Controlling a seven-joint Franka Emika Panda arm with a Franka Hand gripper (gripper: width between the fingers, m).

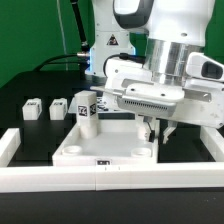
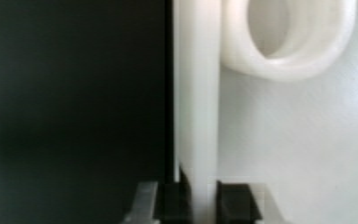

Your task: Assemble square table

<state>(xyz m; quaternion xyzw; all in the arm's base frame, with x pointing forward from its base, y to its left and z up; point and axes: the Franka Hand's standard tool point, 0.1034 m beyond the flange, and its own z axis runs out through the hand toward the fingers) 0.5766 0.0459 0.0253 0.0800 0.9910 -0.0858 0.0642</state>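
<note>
While end effector [image 1: 153, 130] pinches its rim, tabletop [image 1: 112, 137] lies flat, one leg [image 1: 87, 108] upright.

In the exterior view the arm [image 1: 150, 35] runs off the top edge, and its wrist hides the far corner of the square slab [image 1: 100, 148] on that view's right. The gripper [image 1: 152, 128] is large and clear enough to show its hold. The tags on the upright leg [image 1: 87, 108] and the lying legs [image 1: 33, 110] cannot be read. The wrist view is soft, with the round socket [image 2: 291, 66] and both fingers [image 2: 243, 202] cut by the edge.
</note>
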